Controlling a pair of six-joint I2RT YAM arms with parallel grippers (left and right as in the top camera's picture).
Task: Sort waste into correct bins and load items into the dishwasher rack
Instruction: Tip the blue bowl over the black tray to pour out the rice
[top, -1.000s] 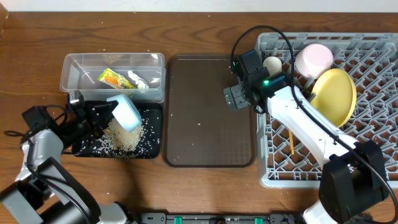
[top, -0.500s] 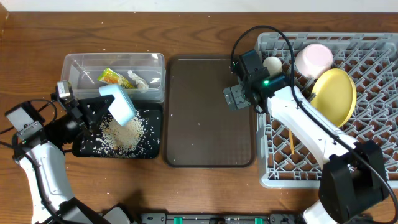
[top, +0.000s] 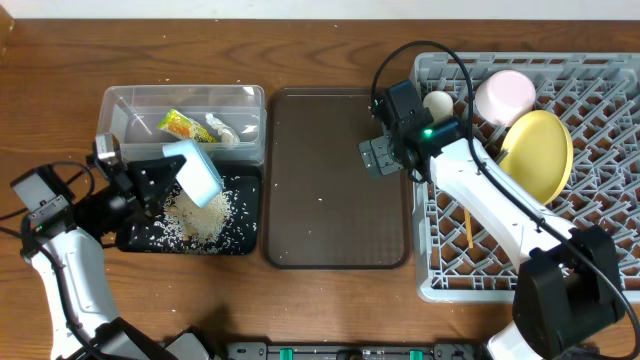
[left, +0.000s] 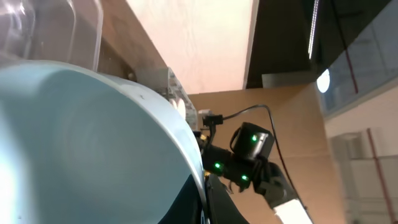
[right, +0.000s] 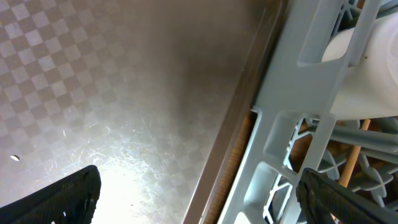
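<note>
Fingers (top: 152, 181) of the left gripper (top: 165, 178) clamp the light blue bowl (top: 198, 172), tilted above the rice (top: 195, 216) in the black tray (top: 243, 243). Right gripper (top: 376, 158) hangs spread wide (holding nothing) over the brown tray (top: 335, 195).

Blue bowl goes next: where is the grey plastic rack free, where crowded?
Free: near-right cells of the grey lattice rack, between the round yellow plate and its near rim. Crowded: back-left corner, with small white cup, pale pink cup and plate; wooden chopsticks lie along the left side.
</note>
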